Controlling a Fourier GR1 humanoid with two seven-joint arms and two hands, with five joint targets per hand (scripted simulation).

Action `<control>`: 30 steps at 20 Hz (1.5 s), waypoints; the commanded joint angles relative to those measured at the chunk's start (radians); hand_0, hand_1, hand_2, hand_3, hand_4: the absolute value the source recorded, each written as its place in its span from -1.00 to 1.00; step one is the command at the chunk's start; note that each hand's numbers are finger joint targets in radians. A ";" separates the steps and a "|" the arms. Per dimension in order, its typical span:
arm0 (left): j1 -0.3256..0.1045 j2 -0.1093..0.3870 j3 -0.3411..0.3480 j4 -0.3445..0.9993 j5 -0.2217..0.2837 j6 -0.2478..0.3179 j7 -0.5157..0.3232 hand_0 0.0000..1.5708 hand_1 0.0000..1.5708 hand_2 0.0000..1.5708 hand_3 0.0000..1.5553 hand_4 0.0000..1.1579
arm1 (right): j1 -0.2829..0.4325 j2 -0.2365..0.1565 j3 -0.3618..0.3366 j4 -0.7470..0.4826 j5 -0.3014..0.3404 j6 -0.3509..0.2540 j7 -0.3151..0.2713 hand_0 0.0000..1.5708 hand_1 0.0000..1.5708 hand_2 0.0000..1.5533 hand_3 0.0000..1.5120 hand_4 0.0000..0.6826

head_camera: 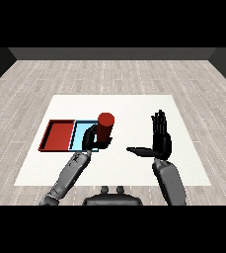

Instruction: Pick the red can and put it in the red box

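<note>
The red can (105,126) is held up in the air over the right edge of the light blue tray (80,134). My left hand (93,139) is curled round the can's lower part from the near side. The red tray (58,135) lies to the left of the blue one, with nothing in it. Out to the right, my right hand (160,141) is held up with straight fingers and the thumb pointing left, holding nothing.
The two trays lie side by side on the left half of the white table (134,106). A wooden floor surrounds the table.
</note>
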State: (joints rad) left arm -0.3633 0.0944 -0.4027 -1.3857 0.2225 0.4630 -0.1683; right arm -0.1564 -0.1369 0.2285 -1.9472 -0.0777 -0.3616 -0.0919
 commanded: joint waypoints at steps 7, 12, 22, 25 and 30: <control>-0.059 0.243 0.210 0.066 -0.026 -0.036 0.129 1.00 1.00 1.00 0.89 0.94 | 0.277 -0.077 -0.129 -0.085 -0.081 0.085 -0.097 -1.00 -1.00 -1.00 -1.00 -1.00; -0.090 0.361 0.290 0.247 -0.057 -0.072 0.149 1.00 1.00 0.98 0.89 0.97 | 0.236 -0.083 -0.204 0.062 -0.115 0.124 -0.166 -1.00 -1.00 -1.00 -1.00 -1.00; -0.181 0.481 0.415 0.748 -0.127 -0.125 0.007 1.00 1.00 0.97 0.88 0.77 | 0.240 -0.069 -0.188 0.086 -0.108 0.159 -0.183 -1.00 -1.00 -1.00 -1.00 -1.00; -0.242 0.423 0.414 0.933 -0.155 -0.098 -0.007 1.00 1.00 0.91 0.83 0.79 | 0.209 -0.062 -0.170 0.080 -0.081 0.145 -0.175 -1.00 -1.00 -1.00 -1.00 -1.00; -0.313 0.379 0.397 1.123 -0.215 -0.076 -0.037 0.78 0.78 0.71 0.74 0.59 | 0.108 -0.020 -0.143 0.275 0.008 0.102 -0.227 -1.00 -1.00 -1.00 -1.00 -1.00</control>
State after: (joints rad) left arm -0.6271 0.5036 -0.0120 -0.4167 0.0369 0.3746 -0.1660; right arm 0.0067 -0.1841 0.0746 -1.7695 -0.1088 -0.2377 -0.2900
